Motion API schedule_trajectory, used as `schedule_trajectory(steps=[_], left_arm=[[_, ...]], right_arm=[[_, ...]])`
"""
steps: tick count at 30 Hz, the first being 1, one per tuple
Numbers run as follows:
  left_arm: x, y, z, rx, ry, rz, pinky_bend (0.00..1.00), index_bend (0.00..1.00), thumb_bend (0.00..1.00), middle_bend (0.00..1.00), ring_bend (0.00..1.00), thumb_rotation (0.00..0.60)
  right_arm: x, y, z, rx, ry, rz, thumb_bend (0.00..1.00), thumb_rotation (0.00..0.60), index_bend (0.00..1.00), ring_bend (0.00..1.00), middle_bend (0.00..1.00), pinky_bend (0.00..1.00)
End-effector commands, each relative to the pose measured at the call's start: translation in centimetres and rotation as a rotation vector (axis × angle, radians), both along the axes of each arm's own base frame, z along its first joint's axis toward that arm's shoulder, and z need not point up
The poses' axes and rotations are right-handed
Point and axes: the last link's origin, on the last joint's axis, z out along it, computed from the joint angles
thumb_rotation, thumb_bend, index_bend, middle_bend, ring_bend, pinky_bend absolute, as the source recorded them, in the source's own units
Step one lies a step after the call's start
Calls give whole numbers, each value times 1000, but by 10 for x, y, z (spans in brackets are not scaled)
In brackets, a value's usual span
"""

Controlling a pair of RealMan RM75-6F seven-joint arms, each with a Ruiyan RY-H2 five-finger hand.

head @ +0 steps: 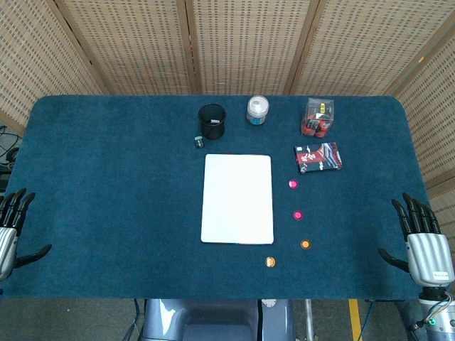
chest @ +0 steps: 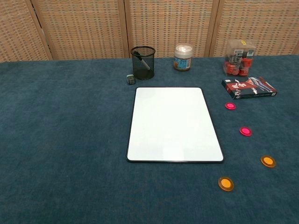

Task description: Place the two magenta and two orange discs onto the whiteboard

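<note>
Whiteboard [head: 237, 199]: flat at the table's centre, its face bare.

Far magenta disc [head: 293, 184]: on the blue cloth right of the whiteboard, apart from it.

Near magenta disc [head: 298, 214]: also right of the board, nearer the front edge.

Right orange disc [head: 305, 244]: beyond the board's front right corner.

Front orange disc [head: 269, 261]: just off that corner, closest to the front edge.

Left hand [head: 10, 229]: at the table's left edge, fingers spread, holding nothing.

Right hand [head: 424, 241]: at the right edge, fingers spread, empty.

Toward the back edge: black mesh pen cup [head: 212, 121], white-lidded jar [head: 257, 110], clear box of red items [head: 318, 117], red-and-black packet [head: 318, 157].
</note>
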Motion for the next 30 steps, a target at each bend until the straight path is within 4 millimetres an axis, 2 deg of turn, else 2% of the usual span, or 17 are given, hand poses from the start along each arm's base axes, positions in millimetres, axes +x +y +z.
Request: schedule_trajectory(steps=[1,13,16,19,21,22,27,30], left_arm=[[0,-1,0,1,1,2,0,0,0,0,0,600],[0,1,0,6,-2,8,0,0,0,0,0,600],[0,2,2,15,-8,8,0,0,0,0,0,600],[-1,3,3,21,-11,10,0,0,0,0,0,600],[-1,4,3,22,-11,11,0,0,0,0,0,600],[-1,4,2,22,-11,14,0,0,0,0,0,600],[-3,9,1,25,-6,30,0,0,0,0,0,600],[-5,13,-1,21,1,43,0,0,0,0,0,600]], right_arm=[[0,0,0,2,1,0,0,600,0,0,0,83],[1,-7,-7,40,0,-7,0,600,0,0,0,83],[8,-22,-12,76,3,5,0,600,0,0,0,84],[19,-50,-16,124,39,12,0,600,0,5,5,92],[25,-65,-18,143,59,15,0,600,0,87,76,177],[32,-83,-20,162,81,14,0,600,0,120,106,212],[52,-139,-33,235,154,-16,0,600,0,554,526,665],[62,-165,-44,267,182,-32,0,600,10,698,672,789]])
